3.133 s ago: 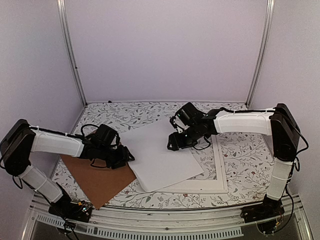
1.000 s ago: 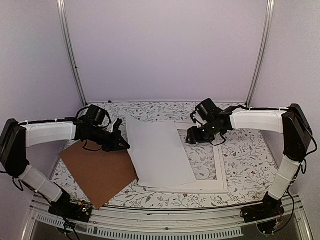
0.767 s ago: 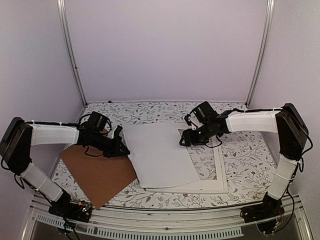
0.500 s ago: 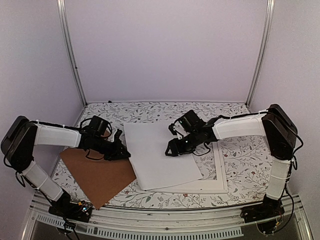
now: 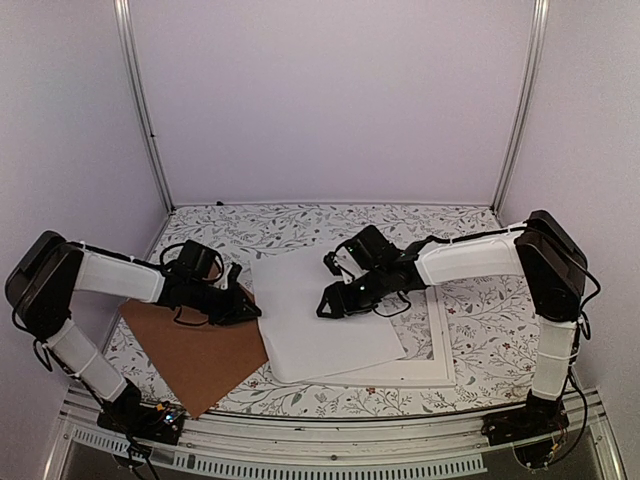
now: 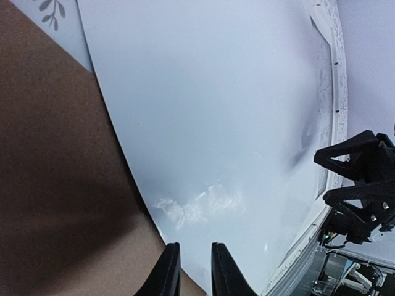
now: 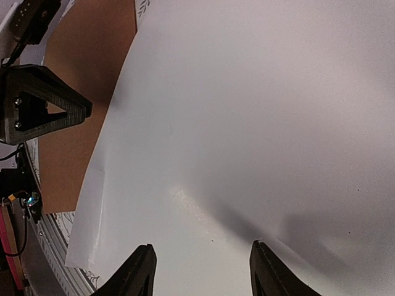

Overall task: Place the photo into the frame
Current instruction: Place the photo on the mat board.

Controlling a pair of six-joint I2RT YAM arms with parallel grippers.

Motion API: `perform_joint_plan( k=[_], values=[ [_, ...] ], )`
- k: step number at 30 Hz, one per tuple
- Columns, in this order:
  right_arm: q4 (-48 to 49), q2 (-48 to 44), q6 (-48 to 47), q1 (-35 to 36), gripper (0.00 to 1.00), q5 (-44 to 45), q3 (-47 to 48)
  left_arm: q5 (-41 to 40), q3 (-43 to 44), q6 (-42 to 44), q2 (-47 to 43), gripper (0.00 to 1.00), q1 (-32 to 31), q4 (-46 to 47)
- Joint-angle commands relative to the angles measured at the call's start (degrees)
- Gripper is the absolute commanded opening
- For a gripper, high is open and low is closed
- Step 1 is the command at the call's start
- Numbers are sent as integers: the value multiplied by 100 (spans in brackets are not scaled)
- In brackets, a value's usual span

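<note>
**Photo lies askew on the frame, not yet seated**

The frame (image 5: 441, 345) lies flat on the right half of the table, with its right and near edges showing. The photo (image 5: 320, 320) rests on it with the plain white back up. It is turned at an angle, so its left edge runs out past the frame and onto the brown board (image 5: 195, 355).

The step in hand looks like lining the sheet up. The left gripper (image 5: 245, 305) sits at the photo's left edge, its jaws a narrow crack apart with nothing between them. The right gripper (image 5: 333, 303) hangs over the middle of the sheet, jaws wide and holding nothing.

The next move likely calls for turning the sheet square and sliding it right until every edge drops inside the rim. This needs care, as the left wrist view shows a wrinkled patch near that edge.

Plain lilac walls (image 5: 330, 100) close in three sides. The table (image 5: 490, 300) carries a white cloth printed with leafy vines.
</note>
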Motion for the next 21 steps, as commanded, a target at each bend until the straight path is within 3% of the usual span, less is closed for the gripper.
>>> perform_joint_plan(
  k=[1,5,13,21],
  values=[
    [130,33,52,9,56,-62,37,-315,-115,-133,147,20,31,288],
    [154,32,42,40,56,-38,60,-644,-92,-201,176,26,34,153],
    [144,107,33,107,56,24,150,-507,-175,-355,362,38,19,384],
    [146,364,44,253,55,-43,370,-341,-325,-624,499,40,-78,831]
  ],
)
